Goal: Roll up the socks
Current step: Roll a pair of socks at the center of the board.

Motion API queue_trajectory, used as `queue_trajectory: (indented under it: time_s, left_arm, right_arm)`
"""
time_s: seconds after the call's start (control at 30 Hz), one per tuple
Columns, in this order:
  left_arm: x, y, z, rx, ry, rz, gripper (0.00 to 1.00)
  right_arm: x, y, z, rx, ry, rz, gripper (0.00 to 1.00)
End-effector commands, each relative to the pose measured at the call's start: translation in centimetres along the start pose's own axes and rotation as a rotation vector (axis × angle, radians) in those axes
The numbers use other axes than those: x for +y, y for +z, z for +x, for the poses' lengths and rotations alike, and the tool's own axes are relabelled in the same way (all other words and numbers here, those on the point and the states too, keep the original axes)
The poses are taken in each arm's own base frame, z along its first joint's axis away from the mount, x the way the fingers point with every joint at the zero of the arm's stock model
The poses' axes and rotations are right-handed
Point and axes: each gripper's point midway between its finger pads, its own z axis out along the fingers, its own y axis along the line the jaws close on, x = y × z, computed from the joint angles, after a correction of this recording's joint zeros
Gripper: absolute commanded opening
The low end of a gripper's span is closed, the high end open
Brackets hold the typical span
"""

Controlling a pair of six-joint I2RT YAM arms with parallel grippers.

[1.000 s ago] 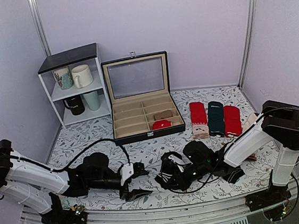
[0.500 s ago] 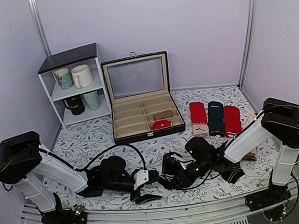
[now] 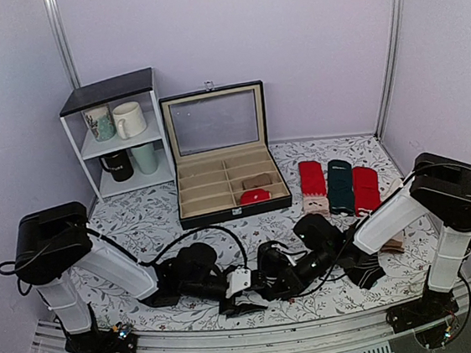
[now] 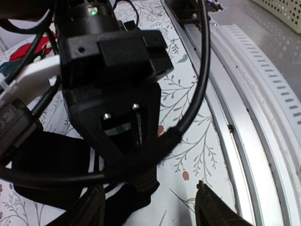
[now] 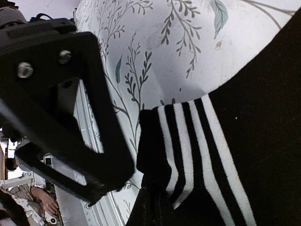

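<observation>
A black sock (image 5: 235, 132) with white bands across its cuff lies on the flowered table near the front edge; it also shows in the top view (image 3: 272, 267). My right gripper (image 5: 151, 207) is shut on the cuff's edge and shows in the top view (image 3: 272, 282). My left gripper (image 3: 241, 292) is open, right next to the right gripper. In the left wrist view its fingers (image 4: 214, 207) stand wide apart, with black sock fabric (image 4: 127, 205) and the right gripper's black body (image 4: 113, 84) between and above them. One left finger (image 5: 70, 117) fills the left of the right wrist view.
An open black compartment case (image 3: 226, 186) stands at mid-back. A white shelf with mugs (image 3: 122, 138) is back left. Red (image 3: 312, 178), dark green (image 3: 340, 184) and red (image 3: 366, 188) socks lie right of the case. The metal front rail (image 4: 263, 117) runs close by.
My left arm has reached rightward along the front edge until its open gripper is beside the right gripper. The right gripper has stayed on the sock, shifting slightly right.
</observation>
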Motion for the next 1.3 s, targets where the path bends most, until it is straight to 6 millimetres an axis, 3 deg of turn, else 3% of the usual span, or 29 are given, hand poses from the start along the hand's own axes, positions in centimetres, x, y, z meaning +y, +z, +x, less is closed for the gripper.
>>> queue_trajectory:
  time_s: [0.0,0.37,0.63,0.83,0.9,1.1,1.27]
  left_arm:
    - [-1.1,1.0,0.8,0.023,0.003,0.049,0.64]
    - [-0.2,1.9,3.3,0.116,-0.039,-0.005,0.58]
    - [-0.3,2.2,4.2,0.157,-0.051,-0.002,0.46]
    - [-0.6,2.2,4.5,0.17,-0.047,-0.005,0.41]
    - [-0.7,2.3,4.4,0.17,-0.044,-0.007,0.41]
    - [-0.7,2.1,3.4,0.132,0.007,-0.043,0.62]
    - [-0.6,2.4,3.6,0.148,0.03,-0.05,0.62]
  right_arm:
    - [-4.6,0.0,7.1,0.203,0.194,0.141,0.0]
    - [-4.1,-0.7,6.2,0.189,0.201,0.085,0.0]
    - [-3.8,-1.4,4.1,0.14,0.205,0.052,0.0]
    - [-4.4,-1.5,3.8,0.128,0.245,0.053,0.0]
    - [-4.6,-1.4,3.9,0.135,0.261,0.058,0.0]
    - [-4.7,-1.4,4.3,0.14,0.276,0.059,0.0]
    - [-3.4,-1.8,3.6,0.123,0.265,0.01,0.0]
